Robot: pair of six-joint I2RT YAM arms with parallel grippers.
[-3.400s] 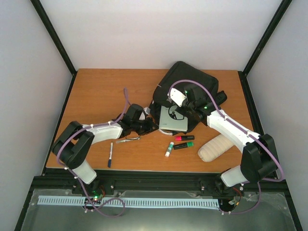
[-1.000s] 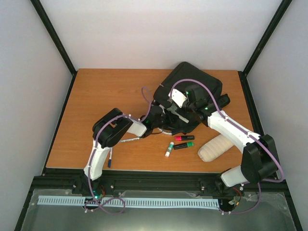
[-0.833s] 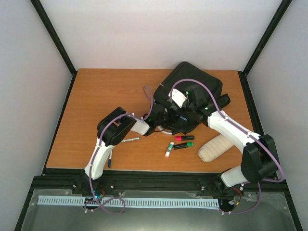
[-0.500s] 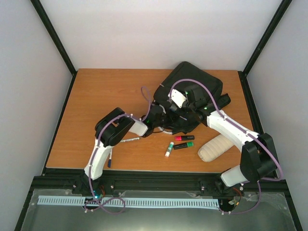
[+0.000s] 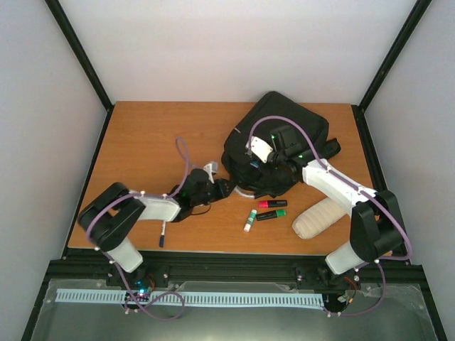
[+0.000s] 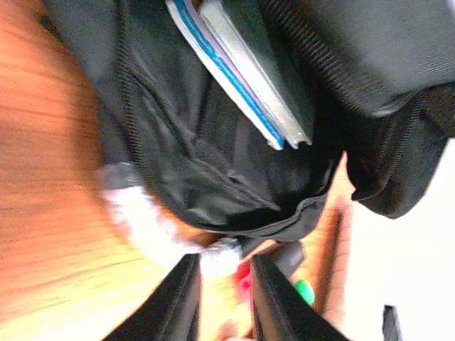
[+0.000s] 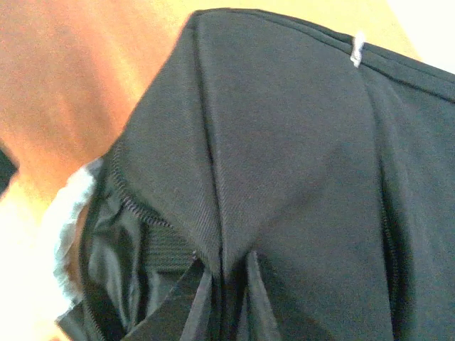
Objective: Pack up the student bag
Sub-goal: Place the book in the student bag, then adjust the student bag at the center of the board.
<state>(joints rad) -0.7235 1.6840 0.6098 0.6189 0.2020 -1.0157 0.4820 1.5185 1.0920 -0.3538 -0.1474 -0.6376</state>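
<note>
**Wooden table, bag lying open, both grippers at its mouth**

Wooden table [image 5: 142,142] is seen enclosed by white walls and a black frame. The student bag [image 5: 291,110] is laid flat on the far right part of the table, with its open end turned toward the arms. From the left wrist, the mouth of the bag is seen gaping, and a blue-edged notebook [image 6: 227,74] and a grey-green book [image 6: 264,71] are tucked inside, side by side. A pale loop handle [image 6: 146,213] is seen blurred at the lower lip of the bag.

The left gripper [image 6: 224,302] is held low over the table just in front of the opening. Its jaws are parted by a narrow gap, and nothing is gripped between them. The right gripper [image 7: 226,302] is set on top of the bag near the opening. Its fingers are drawn almost together, and a raised fold of the black fabric is pinched between them.

Near the front edge, a pink highlighter [image 5: 272,204] and a green highlighter [image 5: 271,214] are laid parallel, just beside a white stick with a green label [image 5: 249,221]. A beige ribbed pouch [image 5: 318,218] is placed to their right, and a blue pen [image 5: 163,233] is left well apart on the left.
</note>
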